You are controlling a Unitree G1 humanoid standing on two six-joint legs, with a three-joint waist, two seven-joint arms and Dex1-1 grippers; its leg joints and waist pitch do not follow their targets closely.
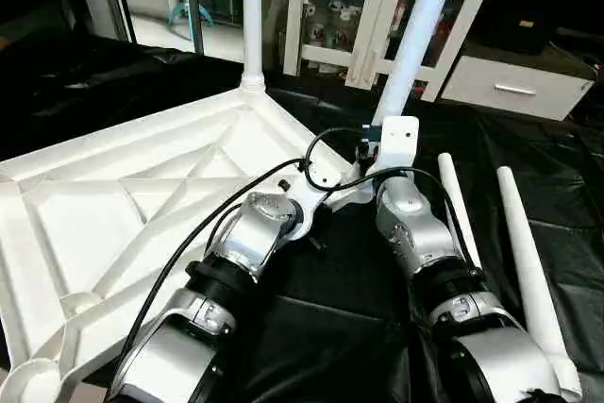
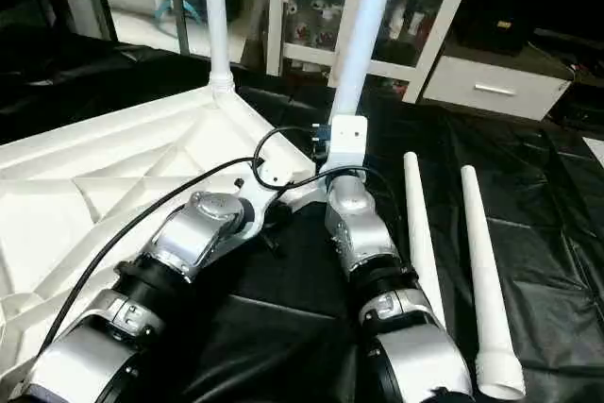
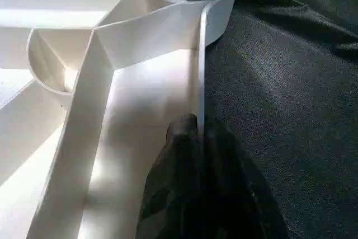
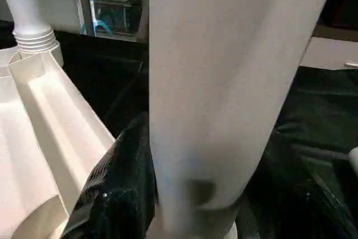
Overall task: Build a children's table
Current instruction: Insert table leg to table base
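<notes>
**Second leg held at the right-hand corner of the upturned top**

On the left, the white table top [image 1: 113, 205] lies ribs-up on the black-covered work table [image 1: 359, 318], one corner pointing toward the white cabinet [image 1: 377, 7] at the back. A first leg [image 1: 252, 7] stands upright in the far corner socket [image 1: 252, 82].

The left gripper [image 3: 193, 138] sits at the top's edge near the right-hand corner. Its black fingers are closed tight on the thin rim wall [image 3: 200, 71], one finger on the inside, the other on the cloth side, with a corner socket just beyond them along the rim.

Right beside it, the right gripper [image 4: 190, 194] clasps a second leg [image 1: 420, 25]; its dark fingers [image 4: 120, 183] stand partly apart, one on each side of the tube. That leg rises tilted a little to the right, its lower end hidden behind the wrist, so I cannot tell whether it sits in a socket.

Further right, two spare legs [image 2: 481, 280] lie side by side on the black cloth, a small gap between them, their wide ends toward the robot.
</notes>
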